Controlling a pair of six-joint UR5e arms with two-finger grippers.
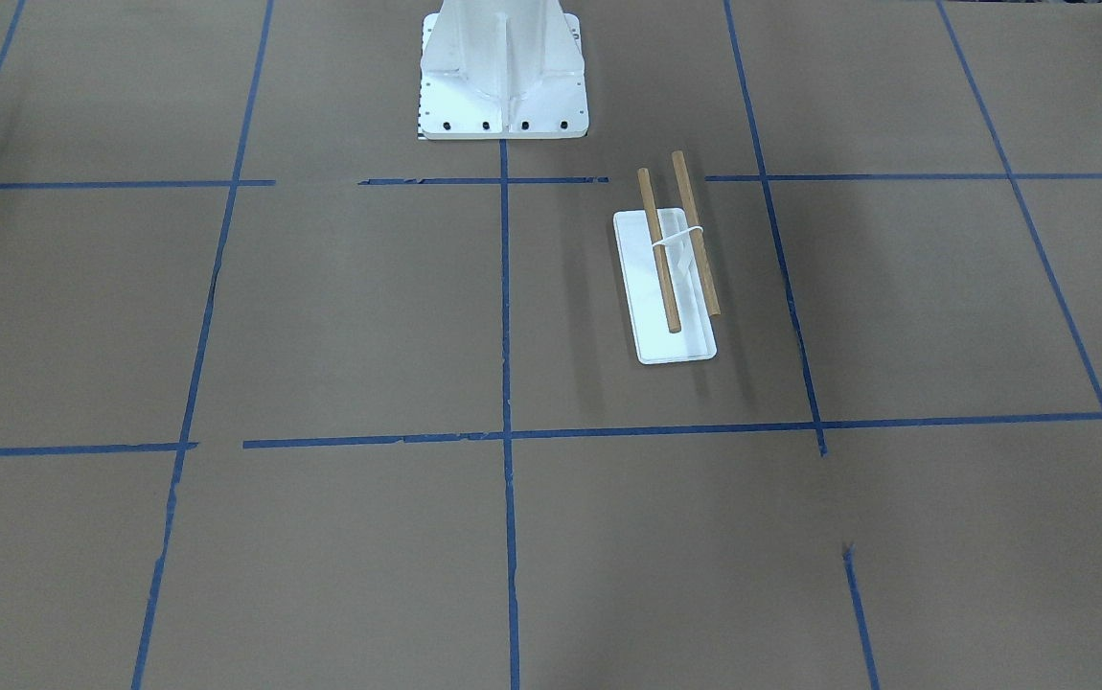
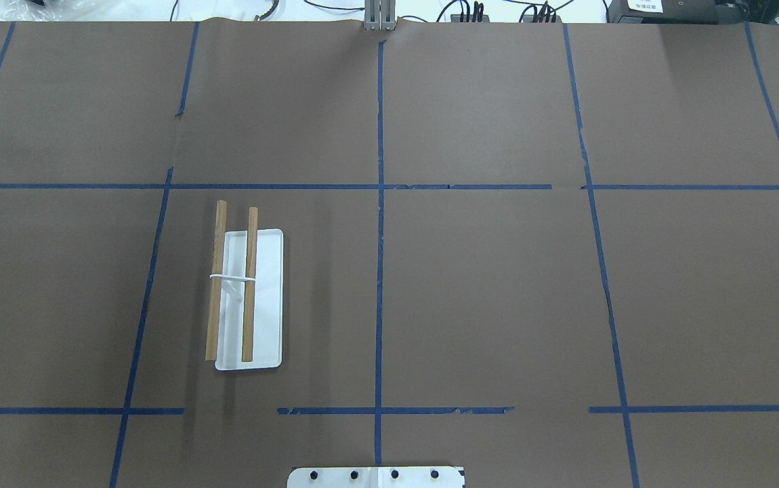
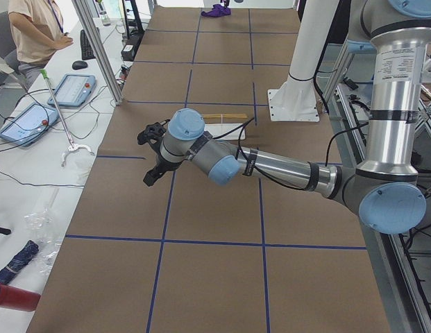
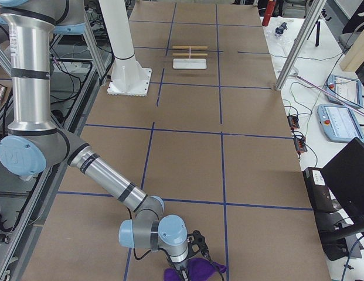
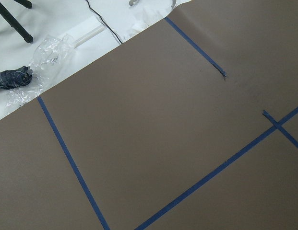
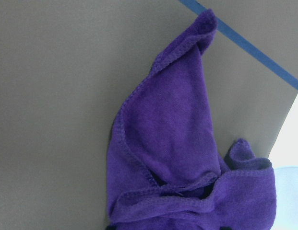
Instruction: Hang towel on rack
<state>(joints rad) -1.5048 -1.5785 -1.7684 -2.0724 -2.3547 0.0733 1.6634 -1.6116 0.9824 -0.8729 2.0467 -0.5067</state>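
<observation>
Table: rack nr pedestal, towel at right gripper; it's open, can't tell if closing; left gripper: can't tell grip.

R gripper: only the side cam shows it, fingers small + dark, sitting right on top of towel; open, whether closing can't tell. Towel part under and past the gripper is cut by bottom edge in side + wrist views. L gripper: side cam only, finger gap unclear. Rack beyond it, base partly hidden behind L arm.
</observation>
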